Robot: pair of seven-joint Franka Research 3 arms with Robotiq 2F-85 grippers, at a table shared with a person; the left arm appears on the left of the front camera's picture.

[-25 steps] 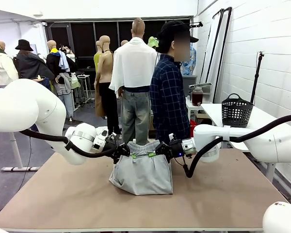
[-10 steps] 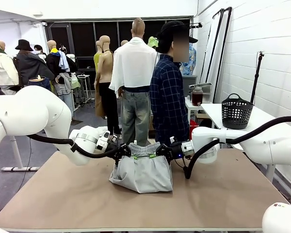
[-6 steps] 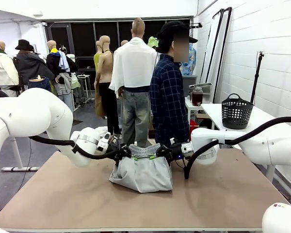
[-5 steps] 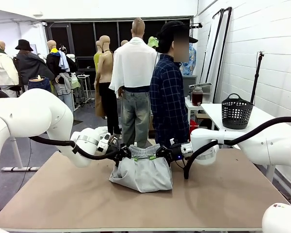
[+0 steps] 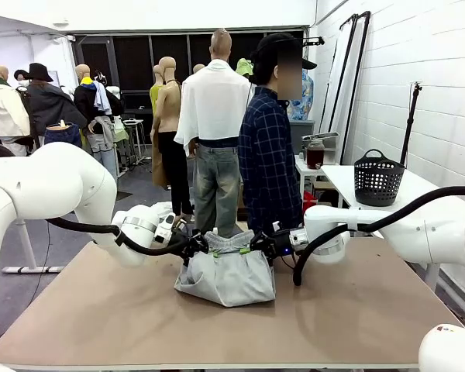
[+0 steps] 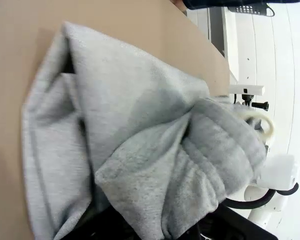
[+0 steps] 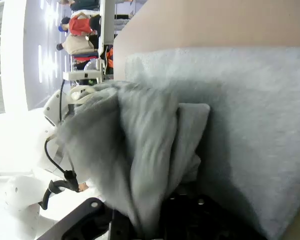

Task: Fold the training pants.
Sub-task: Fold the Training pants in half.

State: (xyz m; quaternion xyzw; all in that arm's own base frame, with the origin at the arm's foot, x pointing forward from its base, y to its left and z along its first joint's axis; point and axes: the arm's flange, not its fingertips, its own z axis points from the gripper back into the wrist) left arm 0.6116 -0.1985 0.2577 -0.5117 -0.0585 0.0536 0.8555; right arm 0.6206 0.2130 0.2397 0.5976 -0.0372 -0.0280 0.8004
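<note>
The training pants lie bunched at mid-desk. The left gripper and right gripper each have jaws clamped on one end of the raised waistband.

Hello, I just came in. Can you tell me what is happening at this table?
Two robot arms are folding grey training pants on the table. The left gripper is shut on the waistband at one side. The right gripper is at the other side of the waistband; whether it grips cannot be told. The pants lie as a folded bundle, with the waistband edge a little raised between the grippers. A person in a checked shirt stands at the far side, not touching anything.
</note>
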